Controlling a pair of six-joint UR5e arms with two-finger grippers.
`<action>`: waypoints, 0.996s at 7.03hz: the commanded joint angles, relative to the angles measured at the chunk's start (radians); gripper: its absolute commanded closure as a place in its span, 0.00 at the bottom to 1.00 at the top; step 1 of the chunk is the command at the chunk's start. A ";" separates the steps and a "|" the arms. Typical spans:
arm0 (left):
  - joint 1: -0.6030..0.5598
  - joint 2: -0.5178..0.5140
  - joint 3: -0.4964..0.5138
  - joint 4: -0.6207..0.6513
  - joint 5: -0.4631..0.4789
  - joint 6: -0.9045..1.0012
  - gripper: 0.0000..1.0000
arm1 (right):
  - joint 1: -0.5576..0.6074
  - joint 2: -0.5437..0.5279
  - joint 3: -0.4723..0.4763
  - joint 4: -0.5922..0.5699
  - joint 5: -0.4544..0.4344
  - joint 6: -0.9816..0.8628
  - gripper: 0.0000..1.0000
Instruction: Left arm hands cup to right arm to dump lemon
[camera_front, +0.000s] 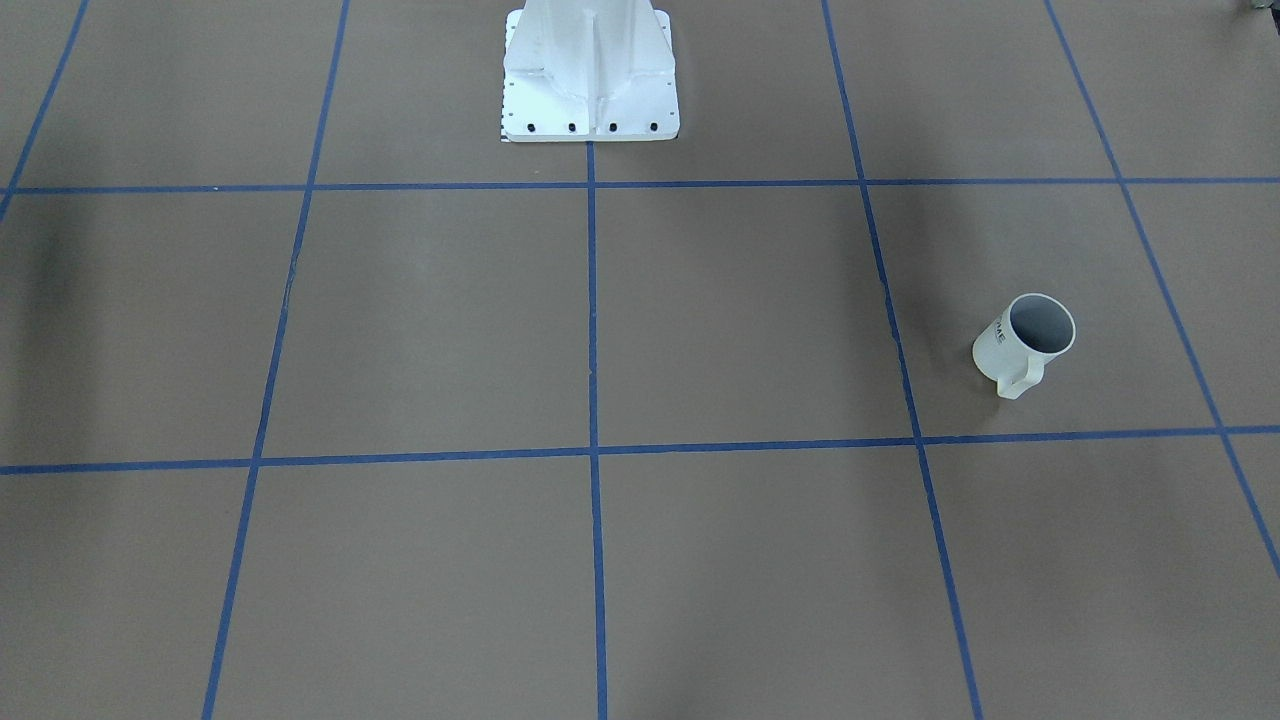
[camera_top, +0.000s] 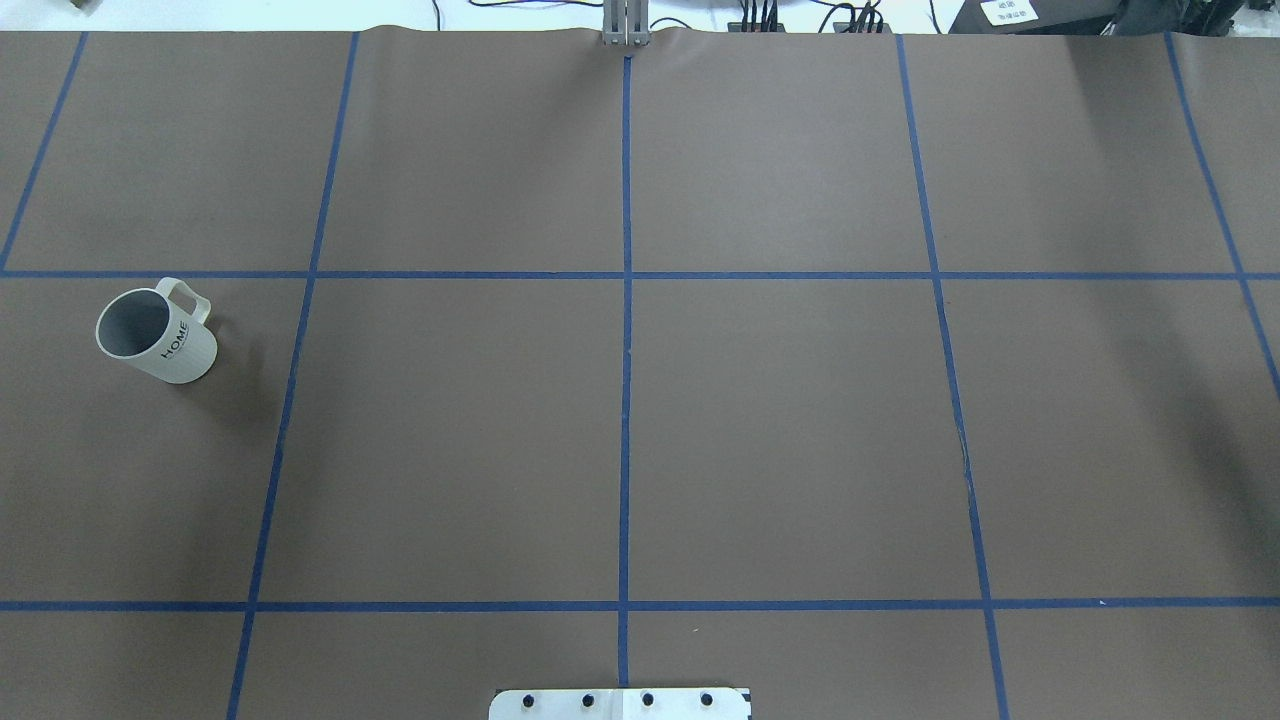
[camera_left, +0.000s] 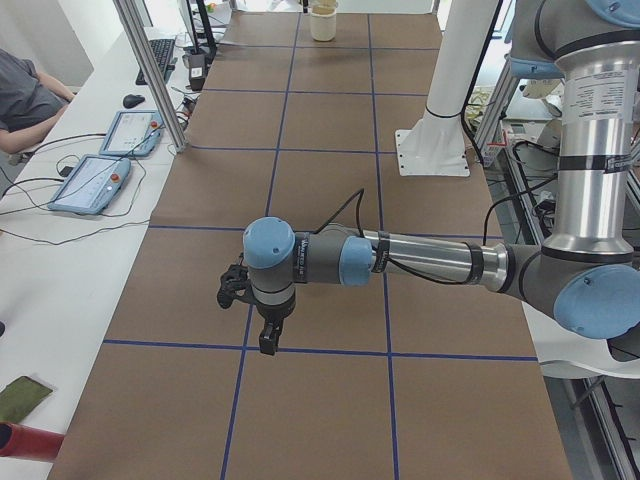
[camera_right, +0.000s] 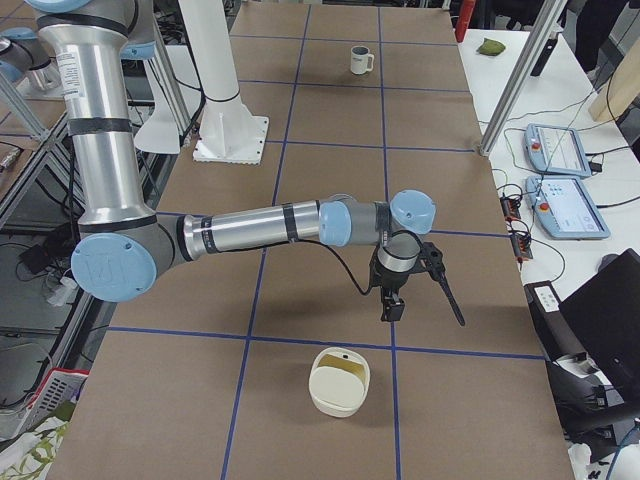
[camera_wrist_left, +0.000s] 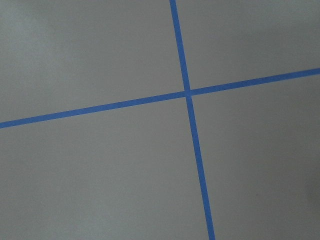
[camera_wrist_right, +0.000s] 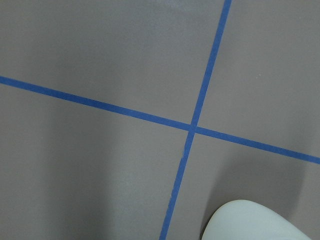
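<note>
We see the cup (camera_top: 157, 335) upright on the worktop (camera_top: 640, 430), far to the robot's left. Only the side views show the left claw (camera_left: 262, 325) and right claw (camera_right: 392, 300), and from these we cannot tell whether they are open or closed.

The white smooth mug (camera_top: 168, 350), grey inside with black "HOME" lettering, stands upright near the tabletop's left end, about midway between the long edges, its handle toward the operators' edge. The left arm (camera_left: 430, 262) stretches level over that end, the left gripper (camera_left: 268, 345) pointing down. The right arm (camera_right: 250, 228) stretches level over the right end, the right gripper (camera_right: 390, 310) pointing down; how wide either one's jaws stand cannot be told
</note>
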 joint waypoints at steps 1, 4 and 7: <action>0.000 0.001 0.000 -0.002 0.000 0.000 0.00 | -0.004 0.002 0.002 0.000 0.000 0.000 0.00; 0.000 0.001 -0.003 -0.002 0.000 0.000 0.00 | -0.007 0.002 0.004 0.000 0.000 0.000 0.00; 0.000 0.002 -0.029 -0.002 0.002 0.000 0.00 | -0.015 0.002 0.004 0.000 0.000 0.000 0.00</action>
